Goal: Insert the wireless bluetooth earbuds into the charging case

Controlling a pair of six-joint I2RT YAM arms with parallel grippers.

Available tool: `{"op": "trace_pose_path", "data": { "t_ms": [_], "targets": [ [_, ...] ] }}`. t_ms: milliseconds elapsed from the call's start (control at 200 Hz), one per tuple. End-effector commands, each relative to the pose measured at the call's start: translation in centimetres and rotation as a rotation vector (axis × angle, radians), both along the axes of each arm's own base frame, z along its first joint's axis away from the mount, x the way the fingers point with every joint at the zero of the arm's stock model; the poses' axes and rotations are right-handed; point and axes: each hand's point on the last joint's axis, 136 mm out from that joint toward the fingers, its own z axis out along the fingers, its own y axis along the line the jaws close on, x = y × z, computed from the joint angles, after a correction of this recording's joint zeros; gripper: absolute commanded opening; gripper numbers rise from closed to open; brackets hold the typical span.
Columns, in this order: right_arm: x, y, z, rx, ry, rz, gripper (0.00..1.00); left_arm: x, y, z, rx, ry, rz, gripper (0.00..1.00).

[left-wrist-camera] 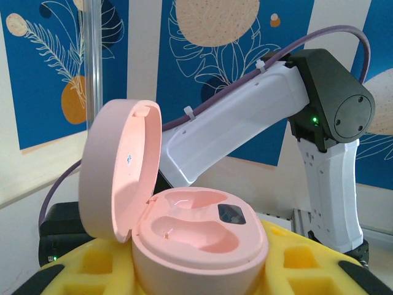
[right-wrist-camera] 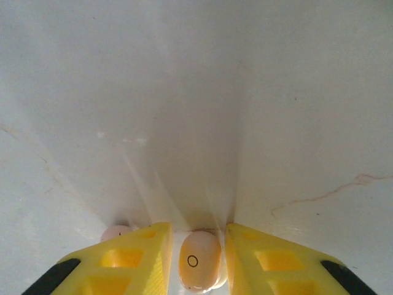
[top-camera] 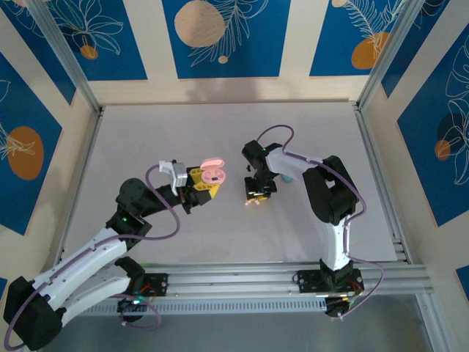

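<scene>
The pink charging case (left-wrist-camera: 199,236) sits between the yellow pads of my left gripper (left-wrist-camera: 196,276), which is shut on it. Its lid stands open on the left and both moulded wells are bare. Seen from above, the case (top-camera: 212,173) is held over the table's middle, left of my right gripper (top-camera: 256,193). That gripper points down at the table. A pale pinkish earbud (right-wrist-camera: 199,259) lies between its yellow fingers (right-wrist-camera: 138,258), with a thin gap on its left side, so the jaws stand slightly open around it. A second earbud (right-wrist-camera: 115,233) peeks out beyond the left finger.
A small light blue thing (top-camera: 287,177) lies on the white table (top-camera: 146,132) just right of the right arm's wrist. The right arm's white link (left-wrist-camera: 239,123) crosses behind the case in the left wrist view. Metal frame posts and walls border the table.
</scene>
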Motion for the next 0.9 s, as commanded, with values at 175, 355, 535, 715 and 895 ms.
{"op": "trace_pose_path", "data": {
  "t_ms": [175,355,535,715,895],
  "targets": [
    [-0.3,1.1,-0.3,0.054,0.044,0.019,0.26,-0.6,0.1,0.8,-0.023,-0.015,-0.013,0.26],
    [-0.5,0.8,-0.4,0.033,0.055,0.012,0.23,-0.6,0.0,0.7,-0.021,-0.015,-0.015,0.26],
    [-0.4,0.7,0.8,0.039,0.024,-0.011,0.2,-0.6,0.0,0.7,-0.02,-0.015,-0.015,0.26],
    [-0.4,1.4,5.7,0.191,-0.067,-0.081,0.2,-0.6,0.1,0.6,-0.014,-0.016,-0.011,0.26],
    [-1.1,3.2,12.0,0.553,-0.102,-0.174,0.2,-0.3,0.2,0.4,-0.006,-0.02,0.01,0.26]
  ]
}}
